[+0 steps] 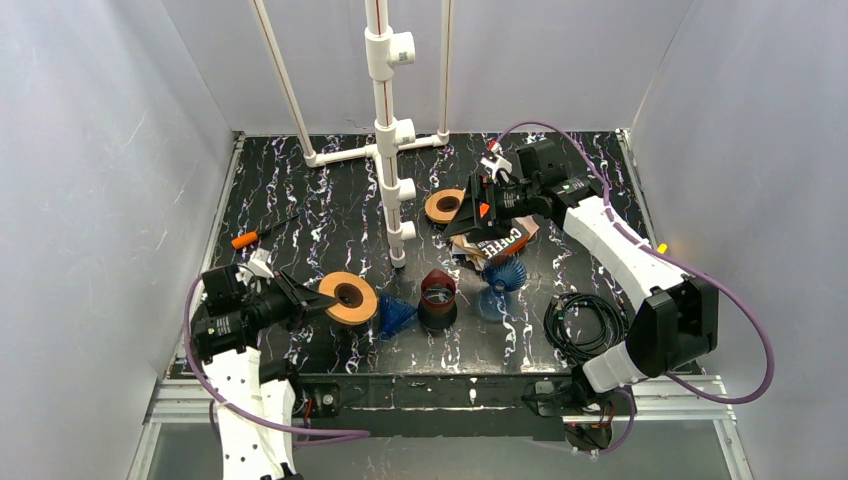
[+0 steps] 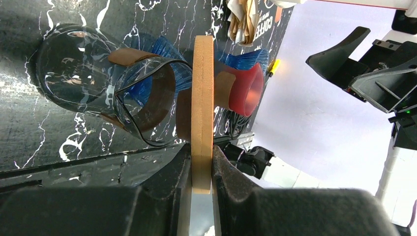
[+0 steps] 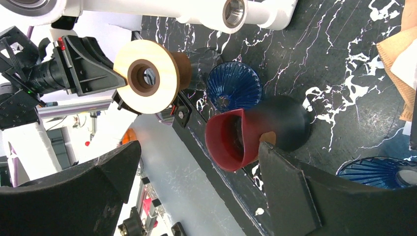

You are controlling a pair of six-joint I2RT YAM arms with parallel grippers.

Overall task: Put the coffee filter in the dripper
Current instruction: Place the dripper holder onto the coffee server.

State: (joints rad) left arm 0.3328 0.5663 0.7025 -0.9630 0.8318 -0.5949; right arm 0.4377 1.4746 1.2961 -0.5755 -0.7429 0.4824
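Observation:
Brown paper coffee filters (image 1: 492, 247) stick out of a pack marked COFFEE at the back right, and show in the left wrist view (image 2: 242, 19) and at the right wrist view's edge (image 3: 396, 51). My right gripper (image 1: 468, 218) (image 3: 199, 147) hovers over the pack, open and holding nothing. A red-rimmed black dripper (image 1: 437, 298) (image 3: 236, 140) stands mid-table, with blue ribbed drippers to its left (image 1: 396, 315) and right (image 1: 505, 272). My left gripper (image 1: 322, 300) (image 2: 201, 162) is shut on a wooden disc (image 1: 348, 297) (image 2: 202, 98) with smoky glass (image 2: 93, 78) beside it.
A second wooden disc (image 1: 445, 205) lies behind the pack. A white pipe stand (image 1: 388, 130) rises at the back centre. A coiled black cable (image 1: 585, 325) lies front right and an orange-handled screwdriver (image 1: 252, 237) at the left. White walls enclose the table.

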